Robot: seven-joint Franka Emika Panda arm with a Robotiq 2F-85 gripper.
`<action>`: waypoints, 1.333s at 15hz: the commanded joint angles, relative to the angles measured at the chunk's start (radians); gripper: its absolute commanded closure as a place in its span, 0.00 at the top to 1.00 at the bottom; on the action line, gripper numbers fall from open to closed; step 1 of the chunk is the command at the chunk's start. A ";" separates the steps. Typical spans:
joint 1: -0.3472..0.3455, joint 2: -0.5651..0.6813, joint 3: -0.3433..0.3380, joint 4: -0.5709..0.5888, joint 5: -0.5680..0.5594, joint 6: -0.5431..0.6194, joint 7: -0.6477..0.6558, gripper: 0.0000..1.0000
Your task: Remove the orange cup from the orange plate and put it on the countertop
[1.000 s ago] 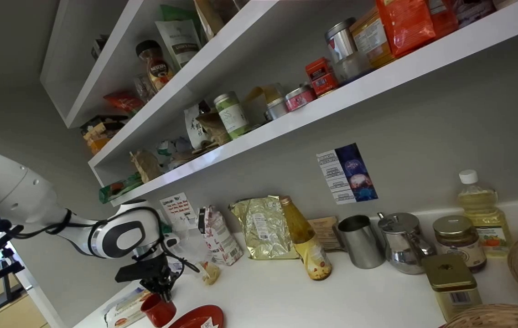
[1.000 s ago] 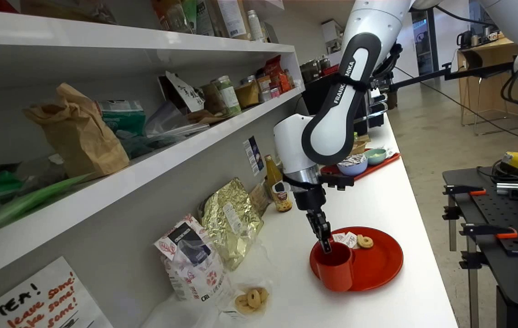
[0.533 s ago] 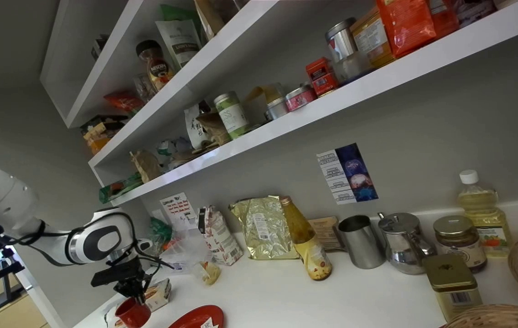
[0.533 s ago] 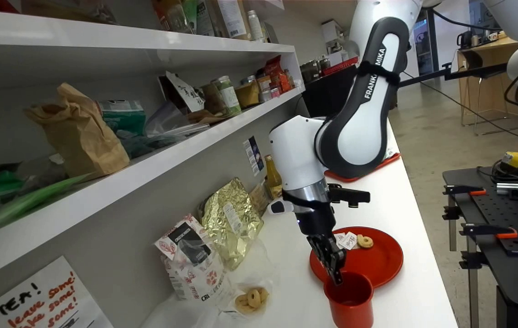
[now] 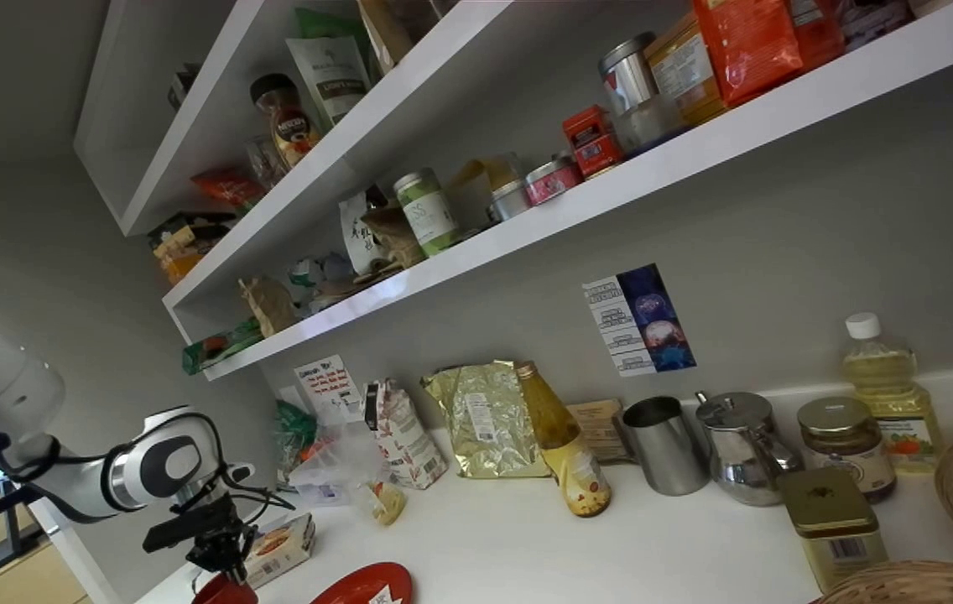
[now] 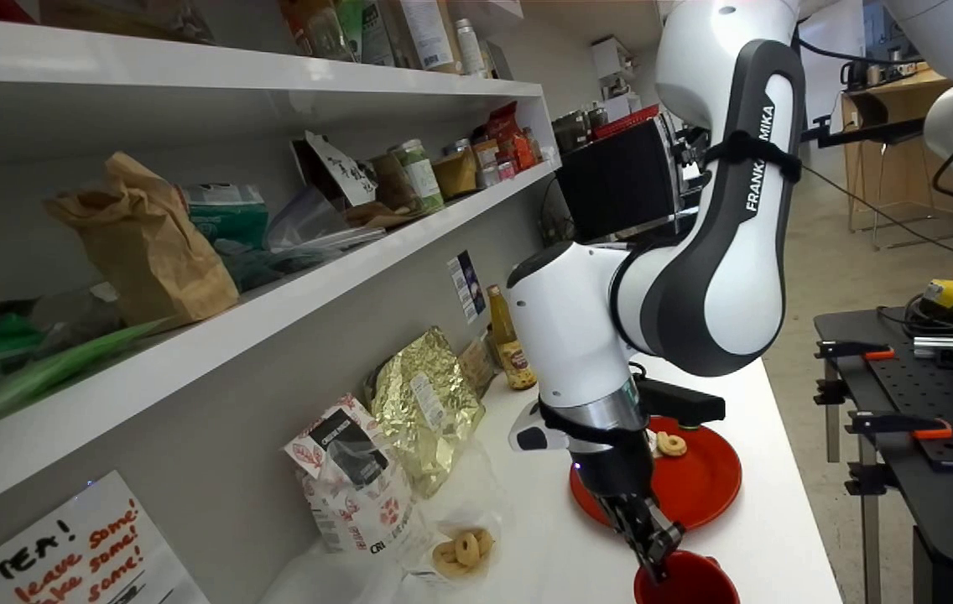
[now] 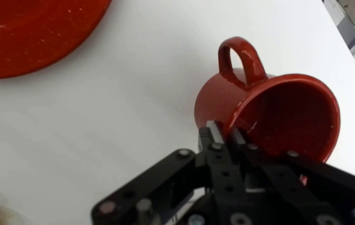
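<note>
The orange cup (image 7: 215,97) is a glossy red-orange mug with a handle. My gripper (image 7: 226,132) is shut on its rim, one finger inside and one outside. The cup also shows, cut off by the lower edge, in both exterior views (image 5: 225,592) (image 6: 686,585). It is beside the plate, over the white countertop (image 7: 118,125); whether its base touches cannot be told. The orange plate (image 7: 40,47) lies flat on the countertop, apart from the cup. It shows in both exterior views (image 5: 363,585) (image 6: 703,482), with a ring-shaped biscuit (image 6: 671,445) on it.
A clear packet of ring biscuits (image 6: 464,554) and a flour bag (image 6: 359,478) stand near the wall. A flat box (image 5: 285,549) lies close behind the gripper. The countertop's edge (image 7: 341,40) runs just past the cup. Wall shelves (image 6: 275,310) hang above.
My gripper has carried the cup off from over the plate, leftward in an exterior view and toward the camera in the exterior view that faces along the countertop. The plate has stayed put.
</note>
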 commanded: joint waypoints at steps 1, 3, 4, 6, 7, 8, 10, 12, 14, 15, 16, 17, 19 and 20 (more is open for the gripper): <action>0.019 0.034 -0.008 0.034 -0.019 -0.010 0.032 0.03; 0.016 0.040 -0.005 0.033 -0.012 -0.011 0.030 0.03; 0.013 0.042 -0.003 0.033 -0.007 -0.012 0.028 0.03; 0.007 0.047 0.003 0.031 0.004 -0.015 0.027 0.03; 0.007 0.049 0.006 0.026 0.008 -0.015 0.027 0.03; 0.005 0.052 0.008 0.024 0.012 -0.015 0.026 0.03; -0.008 0.058 0.023 0.011 0.040 -0.019 0.018 0.03; -0.015 0.067 0.032 -0.004 0.060 -0.022 0.009 0.05; -0.005 0.065 0.021 -0.006 0.042 -0.010 0.008 0.08; -0.008 0.070 0.026 -0.012 0.049 -0.011 0.007 0.15; -0.010 0.073 0.028 -0.014 0.052 -0.011 0.007 0.22; -0.011 0.073 0.030 -0.014 0.053 -0.011 0.007 0.29; -0.012 0.073 0.030 -0.014 0.055 -0.011 0.007 0.57; -0.015 0.068 0.032 -0.017 0.057 -0.014 0.007 0.59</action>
